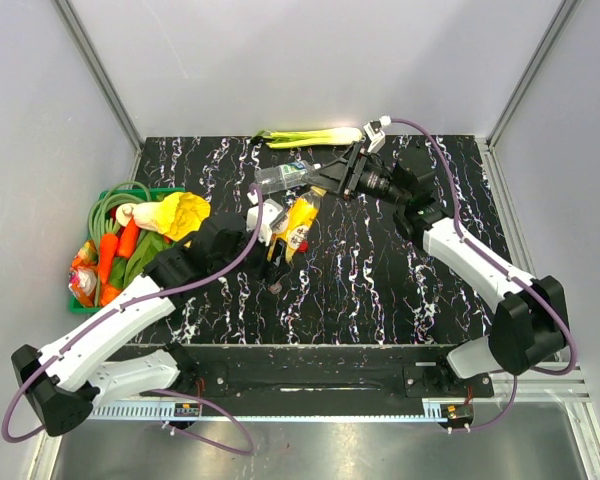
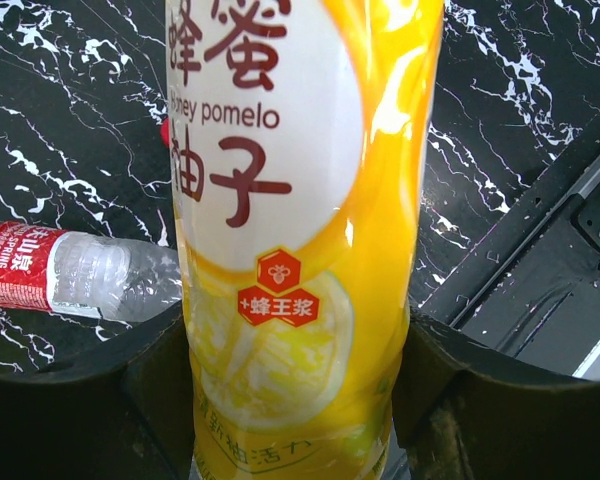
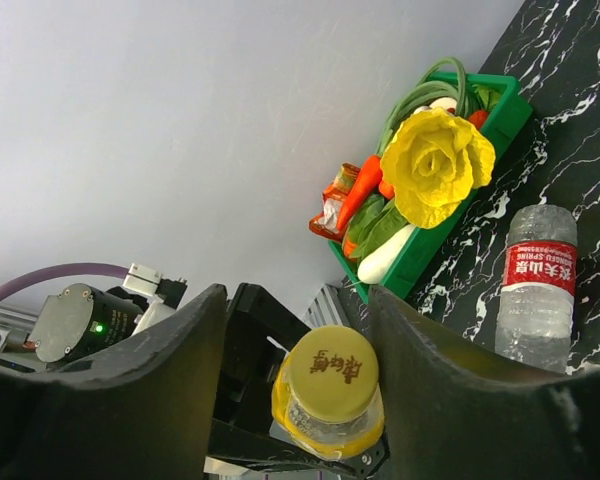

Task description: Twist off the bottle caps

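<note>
Juice bottle (image 2: 300, 250) cropped top, bottom; red-labelled bottle (image 2: 70, 272) cut by left edge.

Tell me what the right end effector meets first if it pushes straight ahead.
The yellow cap of the juice bottle; it sits between the open jaws of the right end effector, though depth is unclear.
</note>
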Robot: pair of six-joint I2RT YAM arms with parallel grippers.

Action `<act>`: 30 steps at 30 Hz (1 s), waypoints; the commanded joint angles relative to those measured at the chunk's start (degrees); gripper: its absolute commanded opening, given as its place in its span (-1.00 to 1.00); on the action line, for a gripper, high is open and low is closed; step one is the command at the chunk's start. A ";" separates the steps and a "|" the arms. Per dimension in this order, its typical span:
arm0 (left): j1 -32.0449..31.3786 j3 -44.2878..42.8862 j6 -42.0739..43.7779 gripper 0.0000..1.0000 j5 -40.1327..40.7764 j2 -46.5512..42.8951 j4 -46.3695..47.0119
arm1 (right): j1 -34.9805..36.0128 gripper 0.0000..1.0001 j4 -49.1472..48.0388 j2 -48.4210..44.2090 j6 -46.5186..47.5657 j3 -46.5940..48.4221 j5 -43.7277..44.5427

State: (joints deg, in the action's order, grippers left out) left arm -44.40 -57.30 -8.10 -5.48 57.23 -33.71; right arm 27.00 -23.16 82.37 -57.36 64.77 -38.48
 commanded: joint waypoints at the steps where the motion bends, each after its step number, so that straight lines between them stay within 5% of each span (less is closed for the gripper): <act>1: -0.69 -2.82 -0.69 -0.10 1.78 0.69 1.81 | 0.15 0.19 -3.91 0.16 -1.26 0.70 -0.54; 10: -1.30 -3.78 -1.66 -0.10 3.19 1.83 1.99 | 0.15 -0.49 -4.70 0.78 -2.23 0.62 -0.98; 20: -1.48 -3.79 -3.06 -0.10 6.78 3.06 1.72 | 0.15 -0.95 -3.13 0.69 -0.47 0.79 -0.63; 30: -1.48 -2.29 -6.84 -0.13 8.47 6.49 2.34 | 0.24 -1.00 1.62 2.44 3.75 1.50 -2.04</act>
State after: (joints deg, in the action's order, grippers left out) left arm -46.15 -58.81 -11.75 -1.13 61.87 -33.50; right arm 26.44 -22.63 84.62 -55.20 64.69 -36.60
